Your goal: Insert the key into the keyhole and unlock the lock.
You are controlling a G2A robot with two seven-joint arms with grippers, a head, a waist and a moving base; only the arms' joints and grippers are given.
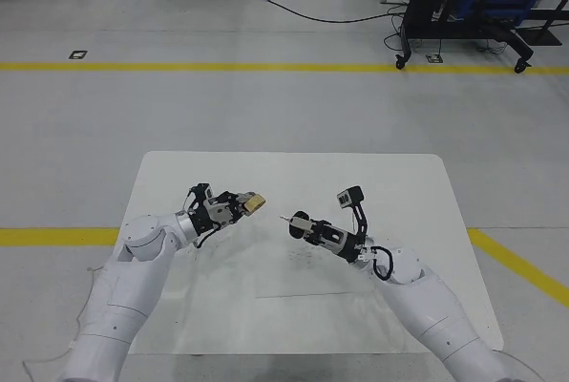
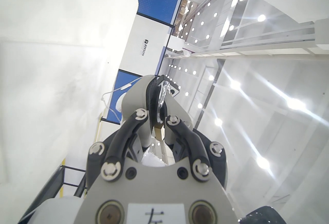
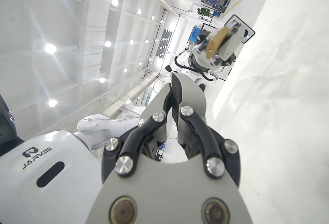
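Centre of the top view: my left gripper (image 1: pixel 237 203) clamps the lock (image 1: pixel 254 201), judged heavy, rigid and slick; my right gripper (image 1: pixel 300 224) pinches the thin, stiff key (image 1: pixel 285 220), tip just short of it.

A white table (image 1: pixel 265 177) takes up the lower middle of the top view, standing on a pale grey floor (image 1: pixel 94 115). A yellow line (image 1: pixel 170 66) runs straight across the upper part of the frame. A second yellow stripe (image 1: pixel 36 236) enters at mid-left and shows again right of the table, slanting towards the lower right corner. A black wheeled frame (image 1: pixel 475 33), perhaps a cart, stands at upper right, with a black cable (image 1: pixel 323 18) beside it. A small dark floor plate (image 1: pixel 77 54) sits at upper left.
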